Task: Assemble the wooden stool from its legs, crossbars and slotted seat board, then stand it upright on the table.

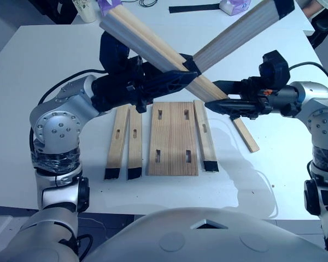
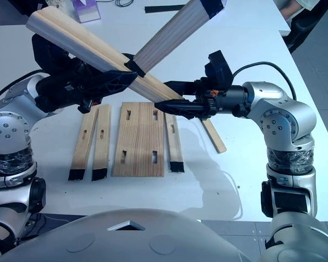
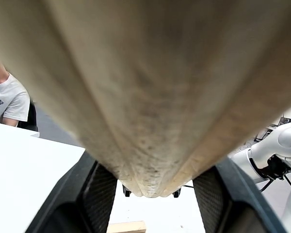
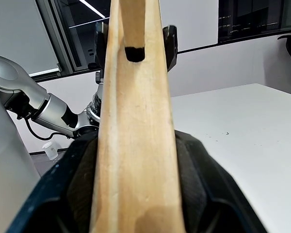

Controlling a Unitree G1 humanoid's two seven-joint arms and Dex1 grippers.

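The white table (image 1: pixel 54 54) carried most of the stool parts near the middle of its near edge. The slotted seat board (image 1: pixel 173 139) lay flat there, its four slots facing up and its long sides running from near edge to far edge.

Above the board's far end, a long leg (image 1: pixel 136 38) hung slanted in the air, its high end toward the far-left corner and its low end over the board's right far corner. A second piece (image 1: pixel 240 30) rose from it toward the far-right corner. Its low end met the long leg at a dark patch, and I could not tell whether it sat in a slot there.

Two legs (image 1: pixel 116 144) (image 1: pixel 135 144) lay side by side just left of the board, with their black tips toward the near edge. A third leg (image 1: pixel 205 136) lay just right of the board, pointing the same way. A thin crossbar (image 1: pixel 247 136) lay further right, slanted toward the right edge.

The left gripper (image 1: pixel 186 73) was clenched on the long leg about midway along it, beside the dark patch. In its wrist view the wood narrowed down between the dark fingers (image 3: pixel 97 194). The right gripper (image 1: pixel 214 94) was clamped on the same leg's low end, with the wood held between its pads (image 4: pixel 82 194) and a dark slot further along.

A cup (image 1: pixel 87 10), a black strip (image 1: pixel 194 8) and a purple box (image 1: pixel 235 6) stood along the far edge.
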